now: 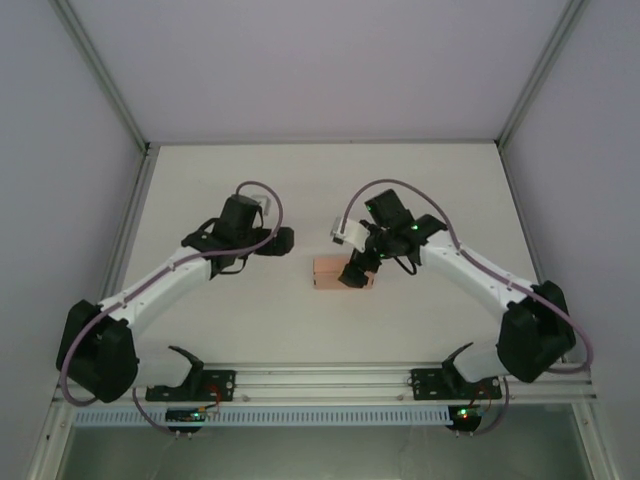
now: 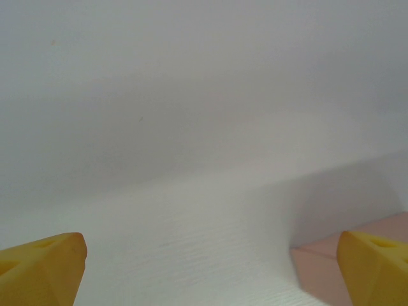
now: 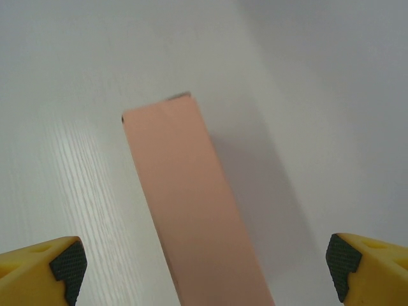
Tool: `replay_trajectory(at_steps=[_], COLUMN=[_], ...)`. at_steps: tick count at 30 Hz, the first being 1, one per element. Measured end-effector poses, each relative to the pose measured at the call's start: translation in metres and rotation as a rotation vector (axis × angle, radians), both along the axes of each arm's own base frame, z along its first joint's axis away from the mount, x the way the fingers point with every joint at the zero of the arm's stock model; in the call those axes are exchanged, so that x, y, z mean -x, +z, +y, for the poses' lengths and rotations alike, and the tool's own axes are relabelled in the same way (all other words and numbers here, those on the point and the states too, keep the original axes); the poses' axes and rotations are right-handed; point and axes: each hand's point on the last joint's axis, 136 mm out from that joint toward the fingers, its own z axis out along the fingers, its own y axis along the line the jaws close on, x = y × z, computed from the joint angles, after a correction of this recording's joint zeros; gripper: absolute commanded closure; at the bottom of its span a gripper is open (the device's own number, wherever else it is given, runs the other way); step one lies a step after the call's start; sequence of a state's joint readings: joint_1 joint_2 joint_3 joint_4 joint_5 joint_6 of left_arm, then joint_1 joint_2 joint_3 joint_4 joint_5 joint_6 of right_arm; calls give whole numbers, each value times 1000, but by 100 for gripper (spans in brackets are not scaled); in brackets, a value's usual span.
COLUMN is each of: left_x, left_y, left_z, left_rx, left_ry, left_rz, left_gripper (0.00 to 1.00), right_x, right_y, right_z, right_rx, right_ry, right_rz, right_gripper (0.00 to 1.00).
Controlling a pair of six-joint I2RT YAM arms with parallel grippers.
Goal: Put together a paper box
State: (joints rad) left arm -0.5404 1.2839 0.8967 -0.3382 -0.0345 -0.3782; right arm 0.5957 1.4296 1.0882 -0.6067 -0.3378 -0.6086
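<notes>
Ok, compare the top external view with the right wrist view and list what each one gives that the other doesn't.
Top external gives the layout: the left arm, the right arm, the left gripper off to the left of the paper box, and the rail at the near edge. Right wrist gives the close look: the right gripper open, its yellow fingers and dark pads either side of the box, clear of it. Shared: the salmon-pink box on the white table.

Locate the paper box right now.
Top view: the paper box lies near the centre of the table, directly under the right claw, with the left claw apart to its left.
</notes>
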Motion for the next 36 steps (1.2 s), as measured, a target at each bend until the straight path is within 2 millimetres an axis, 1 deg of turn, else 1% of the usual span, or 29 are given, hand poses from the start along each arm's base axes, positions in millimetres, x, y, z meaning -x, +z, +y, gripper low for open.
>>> replay_trajectory(at_steps=[2, 4, 8, 10, 12, 13, 14, 19, 20, 24, 27, 30, 32, 33, 35, 36], left_x=[6, 11, 18, 22, 25, 25, 26, 30, 32, 38, 42, 45, 47, 48, 50, 51], left_y=[-6, -10, -12, -13, -14, -14, -13, -7, -6, -6, -7, -6, -4, -4, -5, -7], left_z=[9, 18, 31, 37, 41, 42, 44, 51, 53, 57, 59, 61, 62, 62, 63, 64], left_rx=[-20, -32, -42, -46, -49, -49, -52, -54, -50, -38, -28, -14, -3, 2, 7, 9], left_ry=[18, 39, 76, 90, 103, 108, 114, 137, 141, 153, 160, 168, 174, 178, 182, 185], left_rz=[10, 19, 15, 14, 15, 13, 9, -14, -17, -23, -25, -32, -38, -39, -39, -34], left_gripper=[0, 0, 0, 0, 0, 0, 1, 0, 0, 0, 0, 0, 0, 1, 0, 0], right_x=[1, 1, 0, -2, -7, -10, -15, -36, -40, -58, -69, -80, -89, -92, -95, -93], right_y=[-15, -28, -51, -57, -57, -56, -54, -42, -39, -34, -40, -51, -54, -55, -58, -63], right_z=[-2, -3, -2, -2, -1, 0, 1, 6, 7, 11, 15, 20, 23, 24, 26, 27], right_rx=[89, 171, 327, 377, 410, 418, 425, 445, 452, 482, 504, 523, 526, 531, 547, 562], right_ry=[51, 86, 138, 152, 153, 146, 143, 84, 71, 10, -20, -44, -75, -87, -95, -95], right_rz=[-15, -41, -101, -131, -174, -197, -226, -348, -373, -468, -512, -540, -573, -587, -604, -603], right_gripper=[1, 4, 14, 22, 30, 40, 47, 51, 54, 55, 55, 57, 52, 48, 35, 26])
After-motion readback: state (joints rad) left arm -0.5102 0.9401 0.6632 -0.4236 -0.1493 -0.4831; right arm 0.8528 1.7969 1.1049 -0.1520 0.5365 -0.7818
